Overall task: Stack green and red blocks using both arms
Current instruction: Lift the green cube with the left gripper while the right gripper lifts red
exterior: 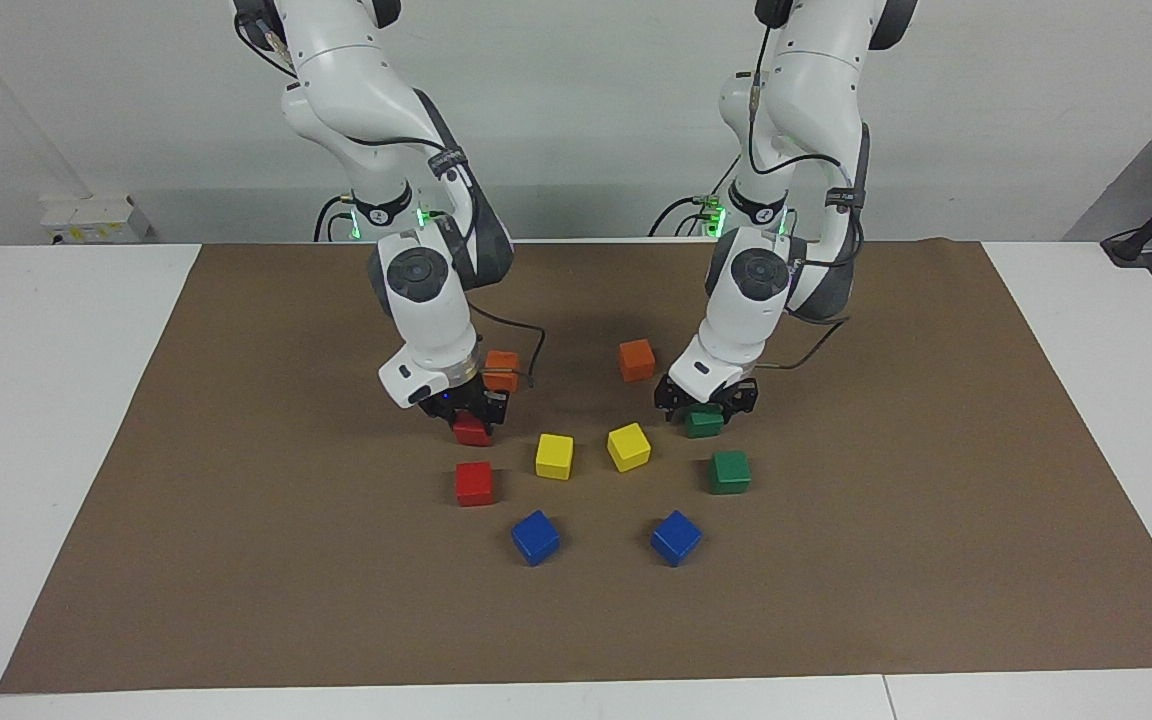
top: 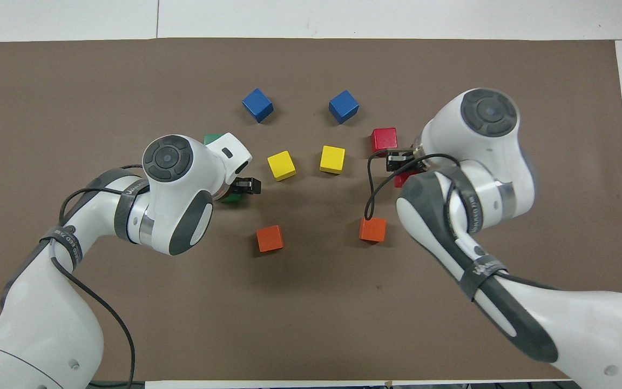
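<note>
— Brown paper (exterior: pixel 236 600) covered most of the white table (exterior: pixel 56 420), and both white arms were bent down over it. Where did each one stand?

— Taking the pair of yellow blocks (exterior: pixel 554 456) as the mark: the right arm (exterior: pixel 416 290) came down at their right-arm end, its right gripper (exterior: pixel 471 420) clenched on a red block (exterior: pixel 472 431) that sat tilted, one corner low. The left arm (exterior: pixel 756 290) came down at the yellows' left-arm end, its left gripper (exterior: pixel 706 408) open around a green block (exterior: pixel 704 423).

— Was anything stacked yet?

— No. I judged the job barely begun: only the right arm had just taken its block, and no block rested on another. The second red block (exterior: pixel 474 483) lay flat on the paper, farther from the robots than the yellows, toward the right arm's end. The second green block (exterior: pixel 729 471) lay likewise toward the left arm's end. Both carries and both placings were left.

— Which way did the blocks point?

— Being cubes, they had no long axis. The two resting ones sat nearly square to the table edge; the held red one was turned askew.
</note>
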Controlling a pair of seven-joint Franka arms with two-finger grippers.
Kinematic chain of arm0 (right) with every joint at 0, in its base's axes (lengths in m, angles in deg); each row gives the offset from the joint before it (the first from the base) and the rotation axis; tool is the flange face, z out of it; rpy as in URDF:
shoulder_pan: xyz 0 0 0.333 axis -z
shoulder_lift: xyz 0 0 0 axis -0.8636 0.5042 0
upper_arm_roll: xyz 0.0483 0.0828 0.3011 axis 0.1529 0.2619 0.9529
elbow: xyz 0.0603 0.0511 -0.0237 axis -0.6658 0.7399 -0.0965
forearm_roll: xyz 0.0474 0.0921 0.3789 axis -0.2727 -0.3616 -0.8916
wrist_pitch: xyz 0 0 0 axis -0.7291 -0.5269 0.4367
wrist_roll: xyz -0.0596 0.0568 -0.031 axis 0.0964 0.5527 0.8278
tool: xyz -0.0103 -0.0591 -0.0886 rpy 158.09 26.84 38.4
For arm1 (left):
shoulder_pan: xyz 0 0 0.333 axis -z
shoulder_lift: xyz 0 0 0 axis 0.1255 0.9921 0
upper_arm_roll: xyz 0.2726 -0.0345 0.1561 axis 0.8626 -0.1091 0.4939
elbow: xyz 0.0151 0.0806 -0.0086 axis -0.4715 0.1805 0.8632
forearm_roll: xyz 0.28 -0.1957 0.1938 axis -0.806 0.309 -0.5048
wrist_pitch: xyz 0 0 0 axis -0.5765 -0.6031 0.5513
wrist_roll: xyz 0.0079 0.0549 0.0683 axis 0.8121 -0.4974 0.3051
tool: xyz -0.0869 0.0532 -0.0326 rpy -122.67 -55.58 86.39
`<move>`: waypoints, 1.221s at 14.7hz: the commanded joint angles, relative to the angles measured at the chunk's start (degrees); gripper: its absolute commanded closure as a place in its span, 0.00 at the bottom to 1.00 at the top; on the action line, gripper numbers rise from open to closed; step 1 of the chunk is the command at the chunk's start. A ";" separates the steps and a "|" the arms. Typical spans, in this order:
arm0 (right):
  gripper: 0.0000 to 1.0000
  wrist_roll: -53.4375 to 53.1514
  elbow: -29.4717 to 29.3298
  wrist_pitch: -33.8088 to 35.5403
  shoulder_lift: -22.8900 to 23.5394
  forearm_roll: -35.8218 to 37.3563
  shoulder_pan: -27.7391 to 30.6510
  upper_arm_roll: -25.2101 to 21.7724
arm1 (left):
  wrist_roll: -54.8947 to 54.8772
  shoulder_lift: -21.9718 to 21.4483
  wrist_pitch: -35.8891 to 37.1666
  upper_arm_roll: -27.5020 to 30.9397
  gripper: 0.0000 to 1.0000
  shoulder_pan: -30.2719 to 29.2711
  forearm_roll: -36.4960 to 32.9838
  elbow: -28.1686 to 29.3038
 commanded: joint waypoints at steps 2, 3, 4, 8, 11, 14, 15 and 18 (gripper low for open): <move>1.00 23.34 -5.03 3.02 0.15 0.08 12.08 0.32 | 0.75 0.35 -0.86 0.95 0.68 1.72 -1.54 -0.01; 1.00 27.32 -3.98 1.18 -0.02 0.08 14.03 0.32 | 0.58 0.35 -0.25 1.04 1.00 1.73 -1.54 -0.09; 1.00 29.71 -2.58 -0.23 -0.29 0.08 15.52 0.32 | 0.58 0.26 -0.24 1.04 1.00 1.55 -1.80 -0.09; 1.00 30.00 3.84 -6.65 -1.34 -0.01 17.99 0.32 | -0.21 -2.62 7.19 1.39 1.00 -0.37 -2.33 -3.06; 1.00 29.91 6.04 -9.21 -0.64 -0.01 19.23 0.32 | -4.41 -9.38 17.57 1.21 1.00 -6.69 -2.15 -4.58; 1.00 30.17 8.24 -11.49 -0.64 -0.01 19.41 0.23 | -16.16 -13.71 24.17 1.21 1.00 -17.31 -1.80 -4.05; 1.00 30.26 8.68 -12.19 -0.55 -0.01 19.58 0.23 | -20.82 -13.97 24.71 1.21 1.00 -20.91 -1.80 -3.96; 1.00 30.26 8.77 -12.55 -0.03 -0.01 19.85 0.23 | -29.81 -15.03 21.14 1.21 1.00 -29.45 -1.71 -0.29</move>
